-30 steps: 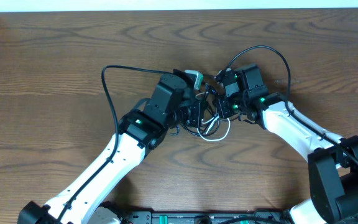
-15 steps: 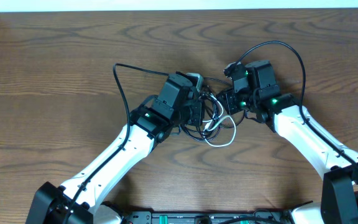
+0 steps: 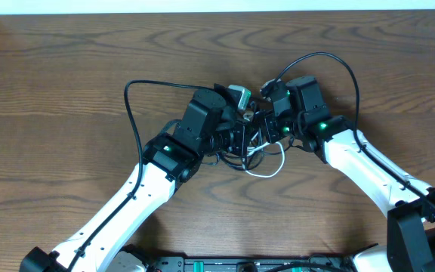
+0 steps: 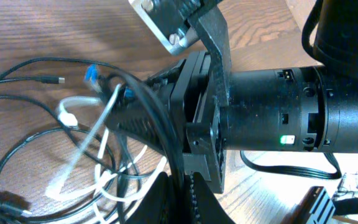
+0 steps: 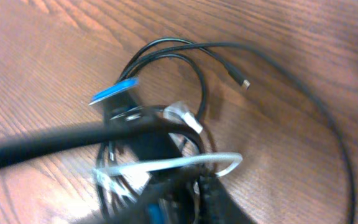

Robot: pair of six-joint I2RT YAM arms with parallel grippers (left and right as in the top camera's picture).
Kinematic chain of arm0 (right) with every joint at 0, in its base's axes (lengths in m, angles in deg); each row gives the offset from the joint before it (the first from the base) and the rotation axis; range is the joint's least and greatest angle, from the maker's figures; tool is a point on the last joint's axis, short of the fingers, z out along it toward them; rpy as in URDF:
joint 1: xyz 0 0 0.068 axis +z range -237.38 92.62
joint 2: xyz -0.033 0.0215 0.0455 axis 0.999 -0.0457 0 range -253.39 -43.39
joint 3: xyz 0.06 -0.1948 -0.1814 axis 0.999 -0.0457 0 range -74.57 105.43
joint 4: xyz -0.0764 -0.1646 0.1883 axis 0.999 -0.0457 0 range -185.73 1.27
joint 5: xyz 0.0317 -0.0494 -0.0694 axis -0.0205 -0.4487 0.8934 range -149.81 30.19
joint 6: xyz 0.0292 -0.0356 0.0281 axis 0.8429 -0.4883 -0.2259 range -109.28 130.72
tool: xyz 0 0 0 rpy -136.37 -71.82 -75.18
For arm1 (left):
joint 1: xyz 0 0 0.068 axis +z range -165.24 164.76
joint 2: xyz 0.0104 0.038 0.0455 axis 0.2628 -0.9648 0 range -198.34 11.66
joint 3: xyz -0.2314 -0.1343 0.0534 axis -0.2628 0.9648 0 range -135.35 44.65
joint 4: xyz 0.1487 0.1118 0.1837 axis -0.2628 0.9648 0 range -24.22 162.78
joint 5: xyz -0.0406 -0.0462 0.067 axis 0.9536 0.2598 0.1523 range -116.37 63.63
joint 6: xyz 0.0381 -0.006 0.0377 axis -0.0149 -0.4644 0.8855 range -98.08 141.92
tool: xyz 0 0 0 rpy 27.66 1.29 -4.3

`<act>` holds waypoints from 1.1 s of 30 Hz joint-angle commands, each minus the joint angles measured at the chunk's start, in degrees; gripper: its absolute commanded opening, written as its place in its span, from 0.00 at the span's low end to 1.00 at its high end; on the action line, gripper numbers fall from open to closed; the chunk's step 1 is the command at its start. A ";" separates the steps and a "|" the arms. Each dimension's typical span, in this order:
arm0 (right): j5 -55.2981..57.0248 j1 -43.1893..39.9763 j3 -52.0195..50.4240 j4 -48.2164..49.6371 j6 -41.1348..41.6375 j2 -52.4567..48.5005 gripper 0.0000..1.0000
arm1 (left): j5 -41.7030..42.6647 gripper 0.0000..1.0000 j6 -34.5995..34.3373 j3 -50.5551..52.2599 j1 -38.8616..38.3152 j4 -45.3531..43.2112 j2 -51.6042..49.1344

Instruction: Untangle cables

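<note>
The cables [image 3: 254, 151] lie as a tangled knot at the table's middle, between my two grippers. Long black cords loop out left [image 3: 131, 98] and right [image 3: 346, 64], and a thin white one [image 3: 269, 169] curls at the front. My left gripper [image 3: 238, 137] is shut on a black cable [image 4: 166, 143], with its fingertips [image 4: 180, 198] closed round it. My right gripper [image 3: 266, 127] faces it, a few centimetres away. Its fingers [image 5: 194, 196] are shut on the white cable in the knot. A small black plug [image 5: 244, 83] lies free.
The right arm's wrist and gripper body [image 4: 266, 118] fill the left wrist view, very close to the left fingers. A blue tag [image 5: 114, 91] sits on the knot. Thicker black arm wires run along both arms. Bare wooden table [image 3: 66, 68] surrounds the knot.
Both grippers swung to the right with the knot, then came back left. The black loops followed, and the white loop shifted slightly.
</note>
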 commanded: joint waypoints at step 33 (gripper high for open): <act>28.85 -20.81 0.22 -19.98 20.09 8.24 0.42 | -15.96 0.08 -4.50 -0.17 13.92 1.75 15.45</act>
